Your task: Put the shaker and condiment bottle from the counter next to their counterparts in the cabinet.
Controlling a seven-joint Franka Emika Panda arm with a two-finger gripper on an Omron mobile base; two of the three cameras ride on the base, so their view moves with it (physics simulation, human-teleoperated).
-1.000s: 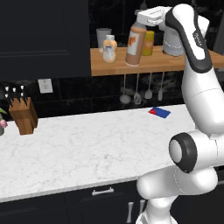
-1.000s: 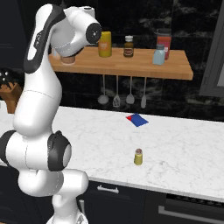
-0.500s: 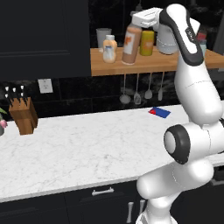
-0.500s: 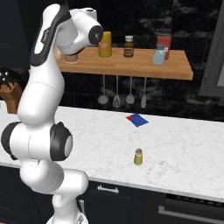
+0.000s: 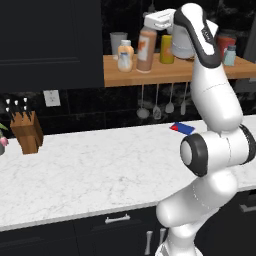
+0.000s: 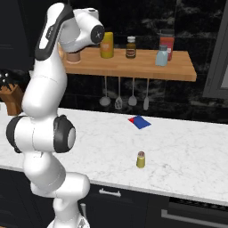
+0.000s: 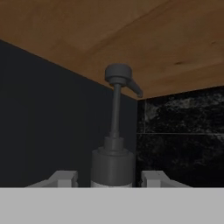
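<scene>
Bottle (image 5: 146,50) (one) between jaws

From my left base camera, the bottle (image 5: 146,49) has its neck and top hidden behind the white hand, so I can't see where the fingers sit on it. In my hand camera only the bottle's dark cap and pump neck show; its body is cut off at the bottom, and the fingers (image 7: 65,178) show as stubs either side, contact unclear. In my right base camera the arm covers most of the bottle, leaving a brown sliver at its base. The shaker (image 6: 140,159) there is too small for me to read any detail. At the left edge, the knife block (image 6: 10,95) is cut off.
</scene>
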